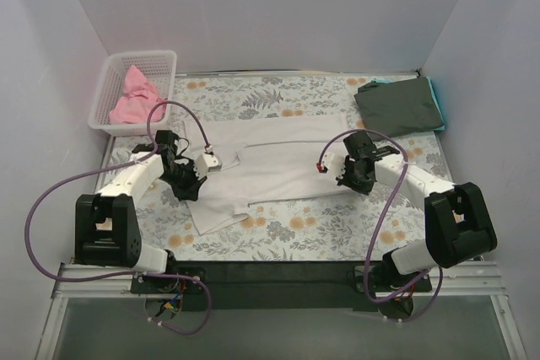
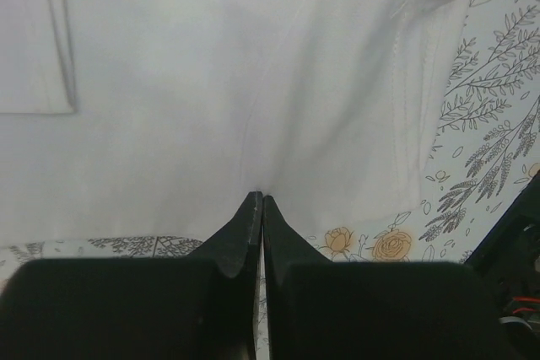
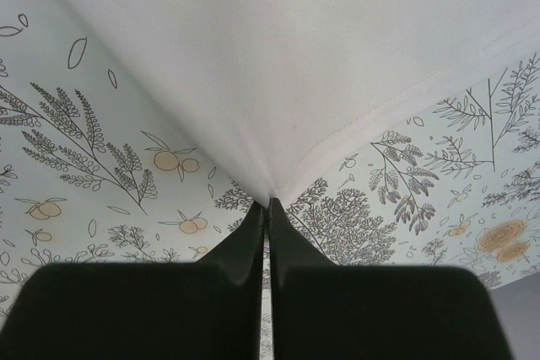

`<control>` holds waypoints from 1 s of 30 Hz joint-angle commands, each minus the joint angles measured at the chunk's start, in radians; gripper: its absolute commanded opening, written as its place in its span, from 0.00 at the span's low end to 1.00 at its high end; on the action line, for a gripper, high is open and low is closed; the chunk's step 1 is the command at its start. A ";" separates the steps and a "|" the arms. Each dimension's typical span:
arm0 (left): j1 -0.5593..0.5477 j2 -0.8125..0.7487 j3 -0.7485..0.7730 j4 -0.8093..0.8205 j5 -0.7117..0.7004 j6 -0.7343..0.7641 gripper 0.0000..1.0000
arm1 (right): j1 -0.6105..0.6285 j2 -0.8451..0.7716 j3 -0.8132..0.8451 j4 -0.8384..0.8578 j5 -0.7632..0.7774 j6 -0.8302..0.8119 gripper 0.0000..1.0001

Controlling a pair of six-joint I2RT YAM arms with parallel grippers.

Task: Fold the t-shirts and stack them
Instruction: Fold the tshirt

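Beneath everything, the floral cloth (image 1: pixel 337 225) covers the table. On it the white shirt (image 1: pixel 261 166) lies partly folded between the two arms, its sleeve and side reaching toward the left gripper (image 2: pixel 258 198) and its hem toward the right gripper (image 3: pixel 268 202).

Beyond the right gripper and further to its right, well apart from it, the dark shirt (image 1: pixel 401 105) rests folded. A teal shirt (image 1: pixel 438 100) lies under it, only its edge showing.

Beyond the left gripper, at the far left corner, stands the basket (image 1: pixel 143 56), with the pink shirt (image 1: pixel 135 99) bunched inside.

The right gripper's jaws are pressed together on a corner of the white shirt. The cloth rises to a point right at the fingertips, hem seams running away on both sides.

The left gripper's jaws are likewise closed at the shirt's near edge. Creases gather toward the tips, so it seems to pinch the fabric, though the wrist view does not show the pinched fold itself clearly.
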 commanded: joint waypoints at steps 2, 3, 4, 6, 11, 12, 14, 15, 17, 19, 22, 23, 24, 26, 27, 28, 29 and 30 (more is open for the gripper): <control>0.013 -0.002 0.124 -0.052 0.061 -0.023 0.00 | -0.013 -0.020 0.058 -0.030 -0.024 -0.027 0.01; 0.014 0.003 0.140 -0.055 0.064 -0.026 0.00 | -0.015 -0.018 0.075 -0.033 -0.027 -0.033 0.01; 0.016 0.012 0.154 -0.063 0.069 -0.027 0.00 | -0.018 -0.017 0.084 -0.036 -0.030 -0.034 0.01; 0.025 0.026 0.201 -0.069 0.075 -0.040 0.00 | -0.024 -0.011 0.108 -0.042 -0.030 -0.045 0.01; 0.057 0.090 0.286 -0.081 0.102 -0.056 0.00 | -0.053 0.028 0.170 -0.044 -0.048 -0.067 0.01; 0.057 0.098 0.299 -0.077 0.104 -0.063 0.00 | -0.066 0.037 0.182 -0.044 -0.053 -0.070 0.01; 0.092 0.125 0.333 -0.061 0.107 -0.067 0.00 | -0.076 0.064 0.222 -0.045 -0.059 -0.079 0.01; 0.095 0.136 0.345 -0.060 0.104 -0.072 0.00 | -0.087 0.075 0.234 -0.044 -0.059 -0.082 0.01; 0.101 0.171 0.378 -0.055 0.096 -0.076 0.00 | -0.096 0.110 0.279 -0.044 -0.062 -0.091 0.01; 0.111 0.191 0.402 -0.045 0.104 -0.092 0.00 | -0.107 0.135 0.311 -0.044 -0.067 -0.094 0.01; 0.120 0.234 0.453 -0.026 0.107 -0.112 0.00 | -0.115 0.199 0.374 -0.044 -0.068 -0.100 0.01; 0.121 0.247 0.479 -0.023 0.105 -0.115 0.00 | -0.115 0.213 0.409 -0.044 -0.071 -0.102 0.01; 0.121 0.277 0.493 -0.023 0.107 -0.118 0.00 | -0.116 0.227 0.426 -0.044 -0.070 -0.103 0.01; 0.121 0.308 0.531 -0.002 0.110 -0.139 0.00 | -0.116 0.270 0.460 -0.044 -0.071 -0.107 0.01; 0.121 0.322 0.545 0.006 0.112 -0.148 0.00 | -0.118 0.285 0.492 -0.044 -0.071 -0.110 0.01; 0.121 0.357 0.565 0.012 0.113 -0.153 0.00 | -0.118 0.311 0.506 -0.045 -0.070 -0.113 0.01; 0.121 0.372 0.582 0.015 0.113 -0.168 0.00 | -0.121 0.324 0.515 -0.044 -0.070 -0.116 0.01; 0.121 0.389 0.615 0.020 0.113 -0.176 0.00 | -0.119 0.337 0.533 -0.044 -0.068 -0.119 0.01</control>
